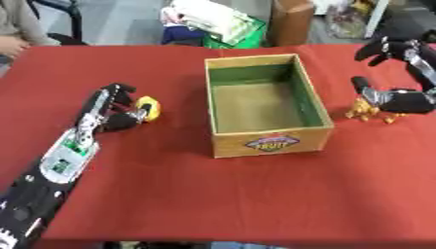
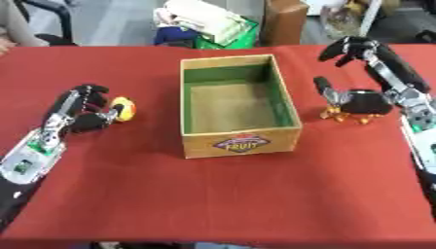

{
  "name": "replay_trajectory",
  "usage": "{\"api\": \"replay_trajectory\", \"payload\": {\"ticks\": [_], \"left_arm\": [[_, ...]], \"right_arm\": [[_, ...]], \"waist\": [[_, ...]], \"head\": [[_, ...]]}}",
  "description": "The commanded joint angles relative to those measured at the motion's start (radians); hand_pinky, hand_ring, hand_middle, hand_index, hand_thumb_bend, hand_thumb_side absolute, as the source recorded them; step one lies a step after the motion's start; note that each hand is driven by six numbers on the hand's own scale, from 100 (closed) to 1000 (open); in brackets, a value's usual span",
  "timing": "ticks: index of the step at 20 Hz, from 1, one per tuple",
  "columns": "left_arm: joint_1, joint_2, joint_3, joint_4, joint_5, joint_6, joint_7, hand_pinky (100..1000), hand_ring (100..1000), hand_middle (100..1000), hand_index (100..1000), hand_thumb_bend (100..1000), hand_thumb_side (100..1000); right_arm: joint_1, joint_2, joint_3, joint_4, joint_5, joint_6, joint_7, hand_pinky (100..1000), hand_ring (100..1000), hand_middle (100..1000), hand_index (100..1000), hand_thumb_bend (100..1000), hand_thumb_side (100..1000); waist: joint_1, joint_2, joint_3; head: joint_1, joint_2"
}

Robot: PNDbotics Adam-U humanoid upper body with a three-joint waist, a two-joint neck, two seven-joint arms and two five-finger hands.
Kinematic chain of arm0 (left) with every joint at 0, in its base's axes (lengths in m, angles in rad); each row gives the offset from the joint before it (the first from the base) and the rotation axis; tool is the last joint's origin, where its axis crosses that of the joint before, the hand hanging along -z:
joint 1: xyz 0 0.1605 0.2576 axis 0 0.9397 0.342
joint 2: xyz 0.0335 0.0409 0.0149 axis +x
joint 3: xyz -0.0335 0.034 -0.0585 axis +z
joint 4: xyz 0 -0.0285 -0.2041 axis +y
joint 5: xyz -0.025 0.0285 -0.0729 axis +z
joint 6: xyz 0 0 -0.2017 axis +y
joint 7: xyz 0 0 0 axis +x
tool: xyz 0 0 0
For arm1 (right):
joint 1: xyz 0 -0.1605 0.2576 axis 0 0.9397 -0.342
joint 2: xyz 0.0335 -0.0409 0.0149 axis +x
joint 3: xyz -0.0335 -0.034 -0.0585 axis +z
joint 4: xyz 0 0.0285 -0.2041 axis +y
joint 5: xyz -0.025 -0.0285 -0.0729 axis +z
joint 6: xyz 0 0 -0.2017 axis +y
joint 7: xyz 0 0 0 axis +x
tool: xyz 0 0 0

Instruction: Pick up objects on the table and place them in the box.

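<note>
The table (image 1: 213, 194) is covered with a red cloth and takes almost the whole view. In its middle stands the box (image 1: 265, 104), made of cardboard, open at the top, green inside, with a label on the near wall; I see nothing inside it. The left arm comes in from the lower left and lies low over the cloth. The left hand (image 2: 81, 114) is to the left of the box, well apart from it, and its fingers are open near a small yellow object (image 2: 124, 109) with some red on it, which sits at the cloth level just beside the fingertips. The right arm comes from the right side. The right hand (image 2: 362, 99) is to the right of the box, with fingers bent over a small orange-yellow object (image 1: 368, 111) that lies on the cloth near the box wall but not touching it. Whether the fingers really hold this object or only hang over it, I cannot tell.
</note>
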Motion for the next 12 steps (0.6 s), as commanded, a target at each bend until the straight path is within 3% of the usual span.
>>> {"api": "replay_trajectory", "payload": {"ticks": [1, 6, 12], "left_arm": [[-0.034, 0.012, -0.006, 0.013, -0.04, 0.001, -0.027, 703, 665, 564, 758, 350, 195], [-0.058, 0.001, -0.011, 0.046, -0.094, -0.002, -0.037, 696, 653, 557, 749, 268, 196], [-0.072, -0.007, -0.014, 0.069, -0.162, 0.004, -0.03, 683, 628, 535, 736, 253, 201]], "right_arm": [[-0.012, -0.011, -0.004, -0.008, 0.0, -0.001, 0.002, 649, 754, 698, 724, 212, 397], [-0.012, -0.01, -0.004, -0.007, 0.001, -0.002, 0.003, 649, 754, 698, 723, 209, 397], [-0.013, -0.008, -0.004, -0.006, 0.001, -0.003, 0.004, 649, 754, 697, 724, 210, 397]], "waist": [[0.0, -0.014, -0.003], [0.0, -0.015, -0.006], [0.0, -0.015, -0.008]], "head": [[0.003, 0.005], [0.006, 0.005], [0.007, 0.005]]}}
